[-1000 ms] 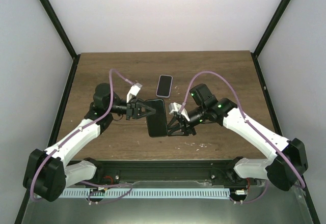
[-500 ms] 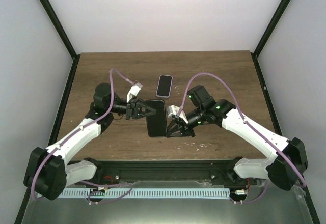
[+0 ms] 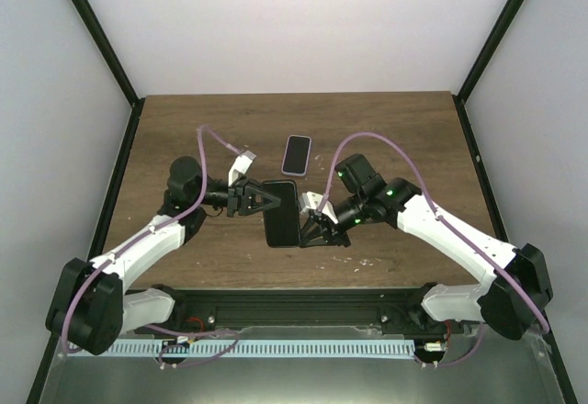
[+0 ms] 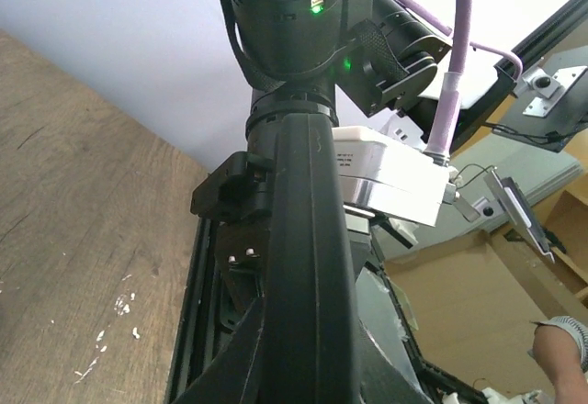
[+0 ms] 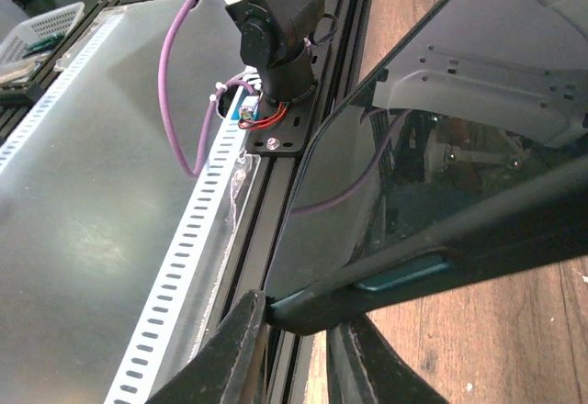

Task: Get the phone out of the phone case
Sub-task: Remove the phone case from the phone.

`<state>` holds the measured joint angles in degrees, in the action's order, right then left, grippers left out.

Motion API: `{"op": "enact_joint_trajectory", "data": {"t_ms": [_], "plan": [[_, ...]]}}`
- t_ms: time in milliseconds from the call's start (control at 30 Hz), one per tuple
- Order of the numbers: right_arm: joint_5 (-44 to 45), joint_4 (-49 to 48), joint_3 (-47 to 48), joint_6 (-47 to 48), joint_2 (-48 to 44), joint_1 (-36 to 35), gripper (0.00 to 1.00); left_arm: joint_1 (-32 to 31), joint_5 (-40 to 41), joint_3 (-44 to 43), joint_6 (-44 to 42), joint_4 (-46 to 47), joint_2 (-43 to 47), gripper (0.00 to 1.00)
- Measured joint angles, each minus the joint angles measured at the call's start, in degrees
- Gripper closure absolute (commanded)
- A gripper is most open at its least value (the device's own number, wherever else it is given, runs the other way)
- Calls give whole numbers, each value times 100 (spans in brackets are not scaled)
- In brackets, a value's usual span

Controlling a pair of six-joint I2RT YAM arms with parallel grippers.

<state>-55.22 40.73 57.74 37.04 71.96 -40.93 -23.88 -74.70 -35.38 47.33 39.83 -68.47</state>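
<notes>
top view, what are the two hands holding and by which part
Both hold the black phone: the left hand pinches its left long edge toward the far end, the right hand its right long edge toward the near end.

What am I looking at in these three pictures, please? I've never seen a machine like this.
These are two white-and-black robot arms, bolted at the near edge of a brown wooden table. One picture looks down from a camera above and behind them; the other two come from a camera on each wrist, hence the odd close-ups. Each arm ends in a two-fingered tool. The left tool and right tool appear to pinch opposite edges of a black glass phone between them. Beyond it, a second black phone with a pale pink rim lies flat on the table, untouched.
</notes>
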Motion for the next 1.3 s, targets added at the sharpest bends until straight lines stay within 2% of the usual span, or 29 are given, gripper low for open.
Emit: {"op": "enact_joint_trajectory", "data": {"t_ms": [300, 400, 1033, 1300], "plan": [[-55, 33, 44, 334, 90, -15, 84, 28, -24, 271, 922, 1196, -146, 100], [-160, 20, 44, 422, 103, -20, 84, 28, -66, 282, 1117, 1340, -160, 100], [-367, -251, -195, 310, 0, -136, 84, -238, 195, 278, 734, 153, 378, 100], [31, -393, -229, 697, -26, -166, 85, -306, 223, 151, 796, -297, 509, 100]]}}
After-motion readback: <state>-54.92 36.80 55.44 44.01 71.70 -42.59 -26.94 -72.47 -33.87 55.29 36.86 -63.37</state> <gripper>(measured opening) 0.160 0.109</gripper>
